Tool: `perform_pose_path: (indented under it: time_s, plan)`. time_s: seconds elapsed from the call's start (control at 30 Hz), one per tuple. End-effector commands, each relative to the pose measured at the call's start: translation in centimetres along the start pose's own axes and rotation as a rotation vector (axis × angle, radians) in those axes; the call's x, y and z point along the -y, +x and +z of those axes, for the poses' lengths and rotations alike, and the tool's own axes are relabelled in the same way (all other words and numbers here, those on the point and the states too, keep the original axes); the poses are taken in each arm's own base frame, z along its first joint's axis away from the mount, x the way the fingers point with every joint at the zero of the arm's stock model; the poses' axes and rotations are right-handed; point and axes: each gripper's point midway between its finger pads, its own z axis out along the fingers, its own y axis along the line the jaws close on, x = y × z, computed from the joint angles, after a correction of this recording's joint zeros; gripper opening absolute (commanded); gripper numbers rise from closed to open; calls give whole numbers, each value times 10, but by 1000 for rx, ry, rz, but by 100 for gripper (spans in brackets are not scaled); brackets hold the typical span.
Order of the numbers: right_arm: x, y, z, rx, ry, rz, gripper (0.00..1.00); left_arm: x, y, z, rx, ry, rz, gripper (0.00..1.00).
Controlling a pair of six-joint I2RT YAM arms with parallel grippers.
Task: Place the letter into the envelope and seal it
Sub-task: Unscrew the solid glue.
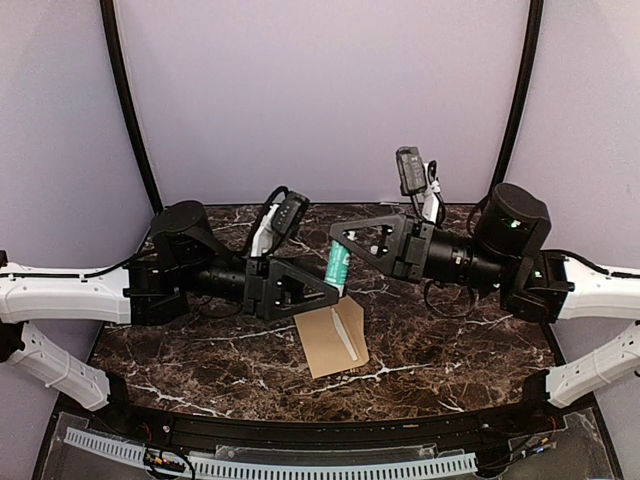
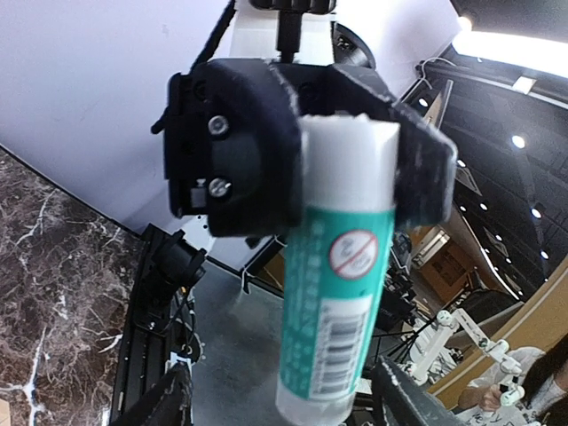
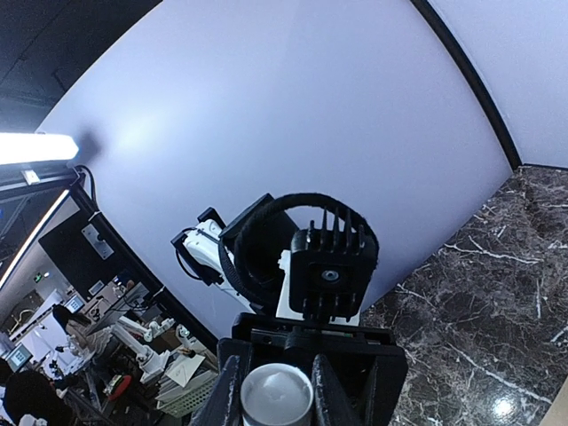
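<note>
Lying flat on the marble table point(image 1: 450, 350) at lower centre of the top view, the envelope point(image 1: 325, 350) sits slightly skewed, a pale strip point(image 1: 345, 335) crossing its face from upper left to lower right. Whether that strip is the letter or the flap's edge cannot be told, and no letter shows elsewhere. The envelope's outline looks nearly square from this angle, so its long axis is uncertain. Just above it in the frame, and off the table, a glue stick point(image 1: 337, 266) hangs near-vertical, teal body toward the envelope. The right gripper point(image 1: 340, 246) is clamped on the glue stick's white upper end. The left gripper point(image 1: 333, 291), fingers point(image 2: 173, 404) spread wide either side of the lower end with no evident grip, is nearer the envelope. Sealing likely means bringing the glue stick down the frame onto that strip.
</note>
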Motion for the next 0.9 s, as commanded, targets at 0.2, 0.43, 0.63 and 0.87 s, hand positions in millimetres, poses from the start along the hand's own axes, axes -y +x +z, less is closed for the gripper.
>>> perform_pose_path:
  time_s: [0.2, 0.43, 0.63, 0.87]
  plan:
    - [-23, -18, 4, 42, -102, -29, 15, 33, -13, 0, 19, 123, 68, 34]
    - [-13, -18, 3, 42, -40, -27, 14, 24, -10, 2, 11, 93, 64, 15]
    - [8, -13, 4, 20, 90, -24, 14, -5, -10, -1, 12, -87, 76, 11]
    - [59, 7, 10, -50, 444, -23, 13, -56, -19, -21, 54, -434, 67, 7]
